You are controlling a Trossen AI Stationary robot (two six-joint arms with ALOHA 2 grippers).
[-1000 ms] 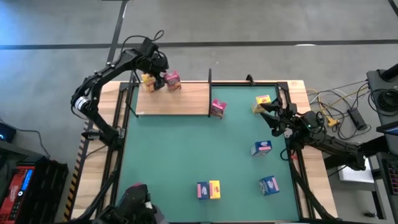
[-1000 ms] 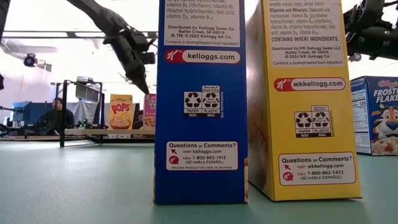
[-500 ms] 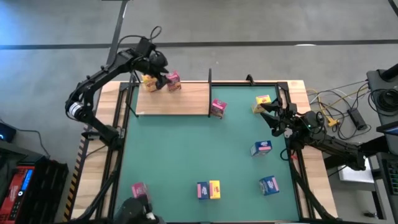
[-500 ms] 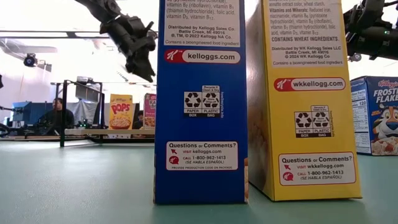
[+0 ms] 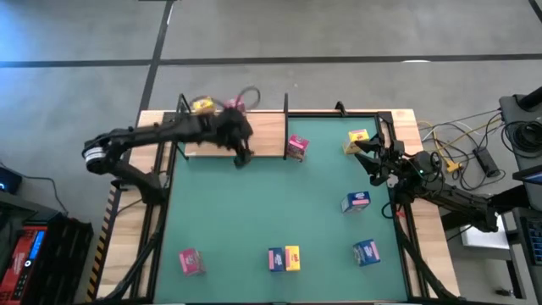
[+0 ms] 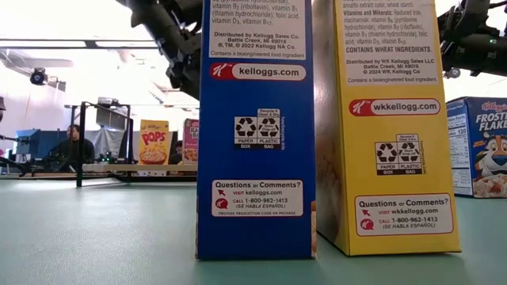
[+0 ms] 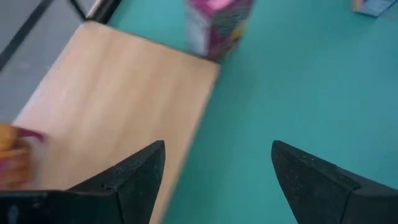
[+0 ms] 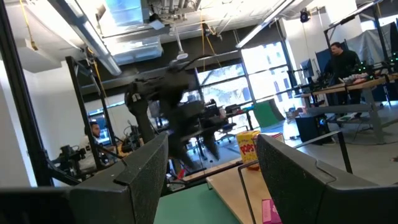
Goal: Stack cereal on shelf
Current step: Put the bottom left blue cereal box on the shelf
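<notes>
Left hand [image 5: 240, 158] swung off the shelf [image 5: 262, 135], fingers wide and empty, two cereal boxes [image 5: 203, 105] placed, heading for another.

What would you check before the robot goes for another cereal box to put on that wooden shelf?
1. Left claw empty and open: ok, nothing sits between its fingers in the left wrist view.
2. Boxes already on the shelf: ok, a yellow box and a pink one beside it, partly hidden, stand at its far end.
3. Nearest box to fetch: ok, the pink box stands on the green mat just off the shelf's edge.
4. Free space on the shelf: ok, most of the board is bare.
5. Right claw out of the way: ok, it hovers open near the yellow box by the right edge.
</notes>
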